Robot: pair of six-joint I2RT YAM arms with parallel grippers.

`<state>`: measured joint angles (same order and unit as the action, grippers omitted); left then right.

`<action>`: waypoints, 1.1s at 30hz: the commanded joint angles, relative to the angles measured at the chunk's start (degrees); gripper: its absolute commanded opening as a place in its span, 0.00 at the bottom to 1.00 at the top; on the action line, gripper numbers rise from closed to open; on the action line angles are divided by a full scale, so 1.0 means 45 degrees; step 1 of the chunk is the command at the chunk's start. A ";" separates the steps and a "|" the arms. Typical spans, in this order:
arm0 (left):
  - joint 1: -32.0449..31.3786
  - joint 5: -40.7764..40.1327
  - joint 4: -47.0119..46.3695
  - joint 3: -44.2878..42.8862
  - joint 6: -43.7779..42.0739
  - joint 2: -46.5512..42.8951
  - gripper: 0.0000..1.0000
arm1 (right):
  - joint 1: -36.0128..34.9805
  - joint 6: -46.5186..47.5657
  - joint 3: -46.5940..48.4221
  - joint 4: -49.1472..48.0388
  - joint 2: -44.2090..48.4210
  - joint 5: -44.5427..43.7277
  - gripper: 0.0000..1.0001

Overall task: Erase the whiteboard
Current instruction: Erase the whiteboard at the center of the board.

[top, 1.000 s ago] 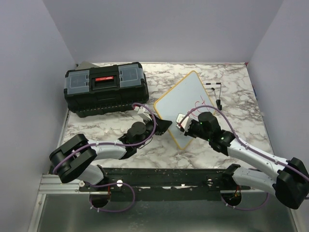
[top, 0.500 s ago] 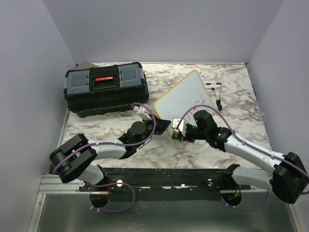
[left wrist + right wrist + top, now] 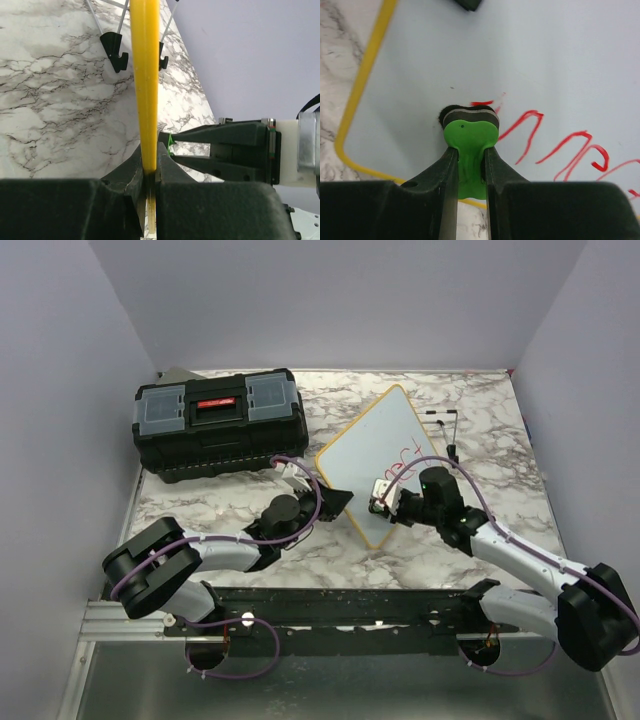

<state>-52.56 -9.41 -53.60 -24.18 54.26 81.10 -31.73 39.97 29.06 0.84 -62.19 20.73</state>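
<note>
The whiteboard [image 3: 375, 450], white with a yellow frame, stands tilted in mid-table and bears red handwriting [image 3: 560, 145] on its right part. My left gripper [image 3: 335, 502] is shut on the board's yellow frame edge [image 3: 145, 75] at its near left side. My right gripper [image 3: 385, 495] is shut on a green eraser [image 3: 470, 145] with a black felt pad, pressed on the board face just left of the red writing. The board's black feet [image 3: 116, 50] show in the left wrist view.
A black toolbox [image 3: 220, 420] with grey lid compartments and a red handle label stands at the back left. The marble table [image 3: 480, 400] ends at purple walls on three sides. A thin wire stand [image 3: 445, 430] sits behind the board's right edge.
My right gripper with the eraser swept left and down across the board, then came back right and up to the red writing. The left gripper kept its hold.
</note>
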 commanded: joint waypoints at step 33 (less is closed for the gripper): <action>-0.0177 0.0861 -0.2752 -0.0063 0.0970 0.0059 0.00 | -0.0236 -0.2094 0.0842 -0.1891 -0.0983 0.2648 0.01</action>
<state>-52.29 -9.37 -56.10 -23.29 55.70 82.37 -31.92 39.72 30.61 3.14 -64.18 34.89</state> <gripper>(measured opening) 0.055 0.222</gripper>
